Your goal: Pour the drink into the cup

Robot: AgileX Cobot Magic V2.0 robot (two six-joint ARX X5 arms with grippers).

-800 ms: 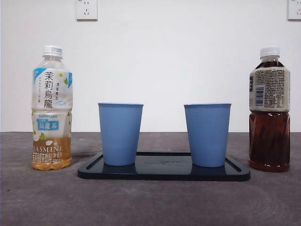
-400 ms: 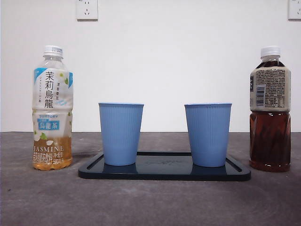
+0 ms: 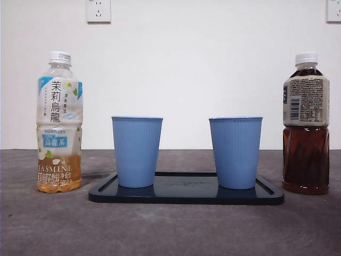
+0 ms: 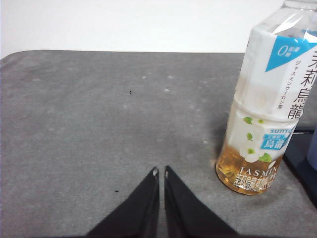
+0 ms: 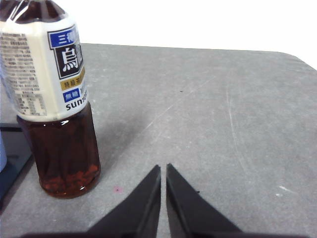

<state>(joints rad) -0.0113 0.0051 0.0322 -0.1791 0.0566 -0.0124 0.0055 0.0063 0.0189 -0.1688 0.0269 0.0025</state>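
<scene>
Front view: two capped bottles, jasmine (image 3: 59, 122) and dark tea (image 3: 305, 124), flanking cups (image 3: 137, 151) on a tray (image 3: 186, 194) on the desk (image 3: 170, 229); left pincer (image 4: 160, 173) and right pincer (image 5: 163, 168) together, empty, beside bottles; nothing grasped, uncapped or poured yet.

Grey table (image 3: 42, 224) bears tray (image 3: 186, 196), jasmine bottle (image 3: 59, 122), dark bottle (image 3: 305, 125).

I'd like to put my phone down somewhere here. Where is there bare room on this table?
Bare tabletop lies in front of the black tray, and on the outer side of each bottle: jasmine tea bottle, dark tea bottle. The tray is crowded with two blue cups, with only a gap between them.
</scene>
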